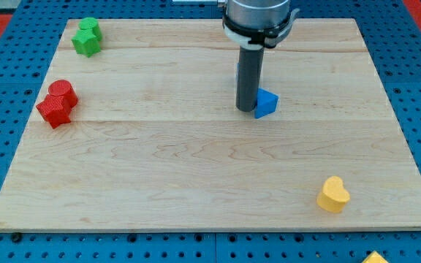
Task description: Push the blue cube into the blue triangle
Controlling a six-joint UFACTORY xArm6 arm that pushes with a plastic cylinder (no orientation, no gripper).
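My tip (246,109) rests on the wooden board (196,168) a little above its middle. A blue block (267,102) sits right against the tip's right side, touching or nearly touching the rod. The rod hides part of it, but I can tell that it is the triangle. A thin blue sliver (237,73) shows along the rod's left edge higher up. It may be a second blue block behind the rod, mostly hidden.
Two green blocks (87,36) sit together at the board's top left. A red cylinder (63,91) and a red star-like block (53,111) touch at the left edge. A yellow heart (333,194) lies at the bottom right. A yellow piece (376,257) lies off the board.
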